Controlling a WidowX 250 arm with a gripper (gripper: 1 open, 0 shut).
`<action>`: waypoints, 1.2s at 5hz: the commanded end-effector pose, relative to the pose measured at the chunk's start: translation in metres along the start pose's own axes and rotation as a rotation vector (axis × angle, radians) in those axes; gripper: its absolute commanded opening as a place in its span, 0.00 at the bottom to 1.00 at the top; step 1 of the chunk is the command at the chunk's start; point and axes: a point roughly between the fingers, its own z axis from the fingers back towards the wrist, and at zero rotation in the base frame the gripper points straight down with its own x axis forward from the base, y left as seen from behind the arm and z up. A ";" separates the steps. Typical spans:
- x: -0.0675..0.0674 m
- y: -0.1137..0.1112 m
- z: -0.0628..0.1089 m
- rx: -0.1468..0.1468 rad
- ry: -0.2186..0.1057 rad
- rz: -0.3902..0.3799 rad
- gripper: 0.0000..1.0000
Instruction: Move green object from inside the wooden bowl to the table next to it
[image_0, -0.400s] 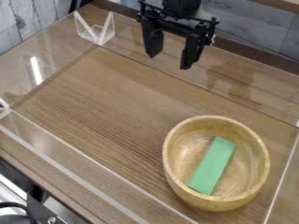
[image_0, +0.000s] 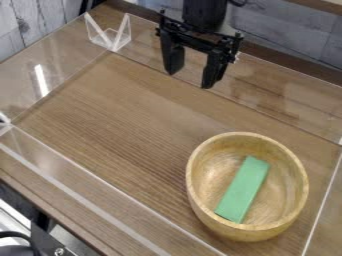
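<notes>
The green object (image_0: 243, 188) is a flat bright green block lying lengthwise inside the wooden bowl (image_0: 201, 170), which sits on the table (image_0: 120, 125) at the lower right. My gripper (image_0: 191, 64) hangs at the top centre, pointing down, open with nothing between its black fingers. It is well away from the bowl, up and to the left of it, above the far part of the table.
Clear acrylic walls (image_0: 54, 160) run around the tabletop's edges, with a folded clear piece (image_0: 107, 32) at the far left corner. The bowl rests close to the right wall.
The gripper has shifted slightly left and lower in the view, still open. The bowl and green block have not moved.
</notes>
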 end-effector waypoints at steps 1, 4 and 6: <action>0.001 -0.009 0.021 0.001 -0.049 0.020 1.00; 0.002 -0.016 0.035 0.027 -0.099 0.067 1.00; 0.003 0.003 0.023 0.048 -0.113 0.122 1.00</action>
